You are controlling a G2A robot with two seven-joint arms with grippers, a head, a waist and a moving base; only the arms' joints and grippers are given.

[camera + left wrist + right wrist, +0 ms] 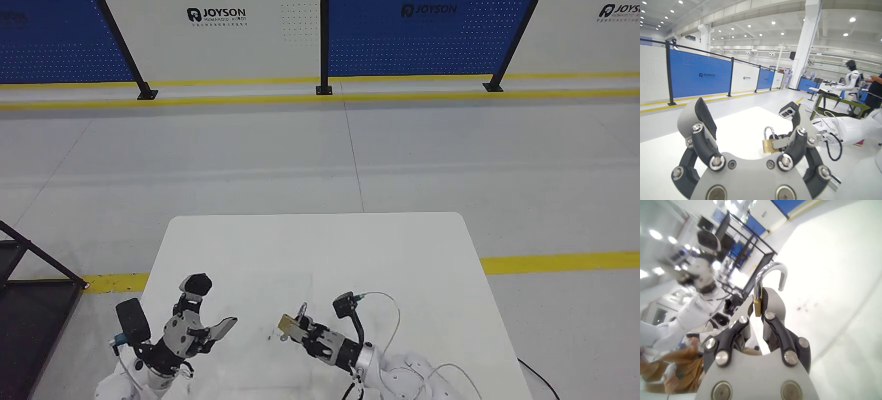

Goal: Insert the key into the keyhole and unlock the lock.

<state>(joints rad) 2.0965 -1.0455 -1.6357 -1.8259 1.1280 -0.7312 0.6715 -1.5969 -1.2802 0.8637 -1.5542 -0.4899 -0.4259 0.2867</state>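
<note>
White arm point(853, 130), black cable point(831, 151), silver left pincer point(749, 113), ribbed black pads point(705, 117), round screws point(716, 162)

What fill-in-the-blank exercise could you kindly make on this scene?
1. The right tool is shut on the ____.
2. The left tool is open and holds ____.
3. The shackle is swung ____, its free end out of the body.
4. The table is ____.
Missing words: lock; nothing; open; white.

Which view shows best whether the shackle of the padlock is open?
The right wrist view: the shackle is close, its free end out of the padlock in the right pincer. The left wrist view shows it farther off; the top view, tiny.
</note>
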